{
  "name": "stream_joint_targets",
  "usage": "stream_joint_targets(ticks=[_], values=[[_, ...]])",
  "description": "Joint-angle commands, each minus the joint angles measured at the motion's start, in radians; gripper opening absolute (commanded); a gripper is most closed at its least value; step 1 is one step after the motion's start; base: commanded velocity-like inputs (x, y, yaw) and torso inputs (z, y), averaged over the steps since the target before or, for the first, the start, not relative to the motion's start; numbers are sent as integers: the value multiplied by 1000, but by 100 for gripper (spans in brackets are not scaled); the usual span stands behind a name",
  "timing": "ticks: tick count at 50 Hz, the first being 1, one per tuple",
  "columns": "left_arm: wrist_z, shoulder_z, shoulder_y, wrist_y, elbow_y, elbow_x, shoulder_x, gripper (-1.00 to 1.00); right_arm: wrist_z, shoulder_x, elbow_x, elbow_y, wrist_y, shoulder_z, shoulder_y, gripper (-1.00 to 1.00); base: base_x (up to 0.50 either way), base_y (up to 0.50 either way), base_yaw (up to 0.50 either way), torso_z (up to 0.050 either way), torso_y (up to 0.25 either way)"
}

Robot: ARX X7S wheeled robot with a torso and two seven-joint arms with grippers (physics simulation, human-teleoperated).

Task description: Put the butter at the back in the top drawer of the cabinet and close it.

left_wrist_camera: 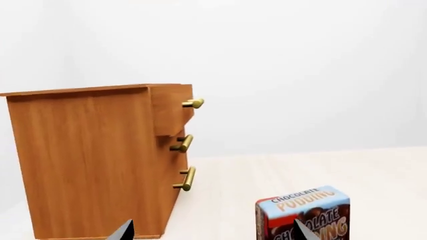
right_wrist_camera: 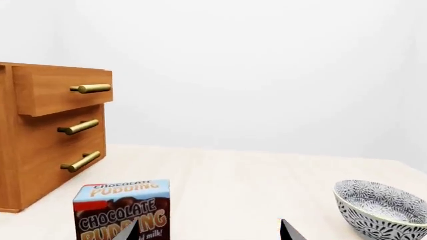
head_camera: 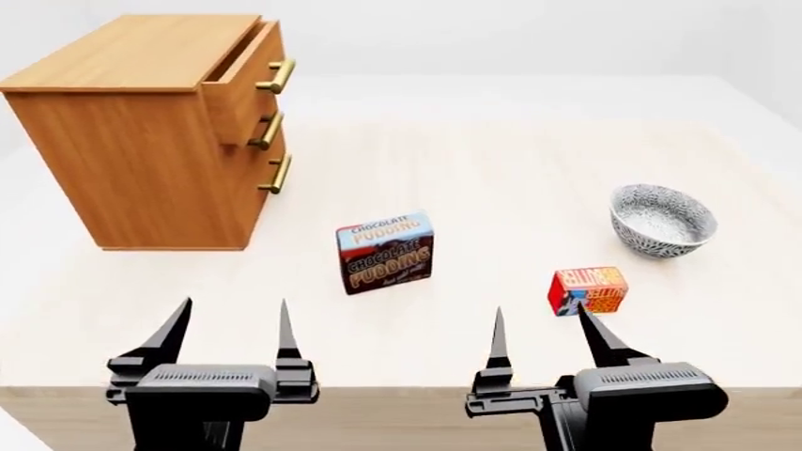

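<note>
Nearest, left gripper (head_camera: 236,331) and right gripper (head_camera: 543,334) hover over the tabletop's (head_camera: 501,169) front edge, jaws spread, nothing held; just beyond the right one sits the butter (head_camera: 588,290), toward the front-right, long axis roughly parallel to the front edge, lettered face toward the robot. Risk, as a guess: grabbing the bigger pudding box (head_camera: 385,252) mid-tabletop instead, or knocking the bowl (head_camera: 662,219) behind the butter. Farthest, at the back-left corner, the cabinet (head_camera: 138,132) has its top drawer (head_camera: 246,80) only partly out, so the carton could catch on the front.
</note>
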Motion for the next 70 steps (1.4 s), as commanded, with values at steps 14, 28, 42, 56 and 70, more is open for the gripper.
stream_joint_targets(ticks=[14, 28, 42, 56, 70], values=[[-22, 22, 5, 17, -14, -16, -19, 100, 19, 22, 22, 10, -12, -20, 2, 100, 500, 0, 0, 0, 0], [-36, 33, 2, 21, -19, -26, -32, 100, 35, 31, 25, 13, -11, -29, 6, 100, 500, 0, 0, 0, 0], [-46, 43, 4, 29, -26, -37, -43, 100, 49, 36, 30, 19, -30, -35, 7, 100, 71, 0, 0, 0, 1], [-57, 53, 2, 32, -30, -42, -52, 100, 54, 46, 47, 15, -21, -41, 10, 100, 330, 0, 0, 0, 0], [-67, 60, -12, 20, -31, -48, -61, 100, 67, 51, 50, 23, -34, -45, 10, 100, 0, 0, 0, 0, 0]])
